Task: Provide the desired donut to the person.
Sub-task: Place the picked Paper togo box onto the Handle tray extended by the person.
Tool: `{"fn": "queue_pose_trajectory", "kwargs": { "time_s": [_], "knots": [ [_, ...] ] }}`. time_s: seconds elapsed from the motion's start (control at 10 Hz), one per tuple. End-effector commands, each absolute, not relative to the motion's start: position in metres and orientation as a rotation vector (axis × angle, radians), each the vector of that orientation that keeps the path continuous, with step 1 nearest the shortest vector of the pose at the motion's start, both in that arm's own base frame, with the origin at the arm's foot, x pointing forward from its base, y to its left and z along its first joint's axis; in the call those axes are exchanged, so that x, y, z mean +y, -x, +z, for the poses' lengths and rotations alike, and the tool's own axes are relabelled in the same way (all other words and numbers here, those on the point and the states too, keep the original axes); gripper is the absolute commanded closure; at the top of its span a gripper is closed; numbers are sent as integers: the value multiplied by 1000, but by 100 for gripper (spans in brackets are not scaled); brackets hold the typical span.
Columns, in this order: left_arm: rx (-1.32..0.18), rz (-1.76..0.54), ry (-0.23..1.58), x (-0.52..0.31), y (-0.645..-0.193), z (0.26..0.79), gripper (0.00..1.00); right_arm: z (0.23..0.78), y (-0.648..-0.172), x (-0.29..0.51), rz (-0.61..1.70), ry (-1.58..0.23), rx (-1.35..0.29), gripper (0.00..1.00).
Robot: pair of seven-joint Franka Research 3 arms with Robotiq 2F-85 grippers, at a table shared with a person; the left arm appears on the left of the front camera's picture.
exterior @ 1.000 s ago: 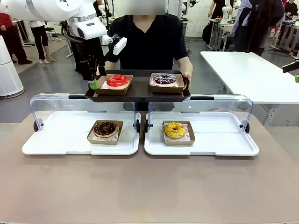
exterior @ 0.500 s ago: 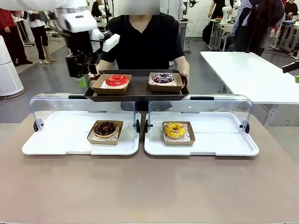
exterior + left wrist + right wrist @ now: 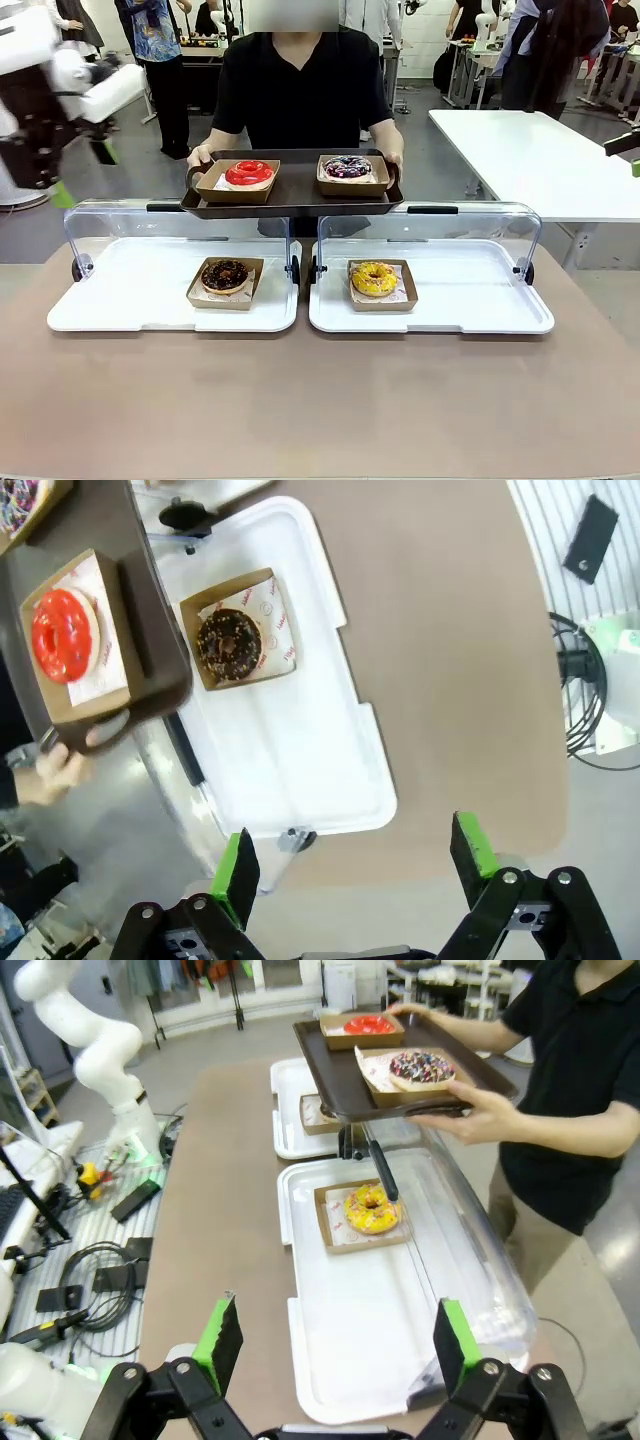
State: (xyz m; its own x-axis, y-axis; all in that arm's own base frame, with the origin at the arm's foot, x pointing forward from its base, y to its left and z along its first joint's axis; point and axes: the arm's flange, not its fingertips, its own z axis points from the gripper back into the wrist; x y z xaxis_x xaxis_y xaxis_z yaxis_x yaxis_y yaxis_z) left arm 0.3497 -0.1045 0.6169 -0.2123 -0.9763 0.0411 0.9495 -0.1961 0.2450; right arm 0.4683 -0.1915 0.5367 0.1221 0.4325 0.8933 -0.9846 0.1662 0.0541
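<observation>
Left claw (image 3: 355, 875): jaws wide apart, gripping nothing, high over the counter's (image 3: 320, 400) left end.
Right claw (image 3: 330, 1345): spread wide, nothing held, off to the right of the right white tray (image 3: 340, 1360).
Person (image 3: 300, 90): holds the brown tray (image 3: 295, 195) at the far side.
Red donut (image 3: 250, 172): sits boxed on that brown tray, left of the sprinkled donut (image 3: 348, 167).
</observation>
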Motion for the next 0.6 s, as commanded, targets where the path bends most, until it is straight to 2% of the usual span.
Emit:
{"fn": "queue_pose_trajectory", "kwargs": {
  "time_s": [0.0, 0.3, 0.4, 0.5],
  "knots": [
    [-296, -1739, -124, -79, -350, 602, 0, 537, -468, -191, 1226, -816, -878, 0],
    [-257, -1709, -88, -56, -361, 595, 0, 537, -468, -191, 1226, -816, -878, 0],
    [-110, -1695, -199, -68, -362, 585, 0, 537, -468, -191, 1226, -816, -878, 0],
    [-270, -1688, -80, -53, -356, 599, 0, 537, -468, -191, 1226, -816, -878, 0]
  ]
}}
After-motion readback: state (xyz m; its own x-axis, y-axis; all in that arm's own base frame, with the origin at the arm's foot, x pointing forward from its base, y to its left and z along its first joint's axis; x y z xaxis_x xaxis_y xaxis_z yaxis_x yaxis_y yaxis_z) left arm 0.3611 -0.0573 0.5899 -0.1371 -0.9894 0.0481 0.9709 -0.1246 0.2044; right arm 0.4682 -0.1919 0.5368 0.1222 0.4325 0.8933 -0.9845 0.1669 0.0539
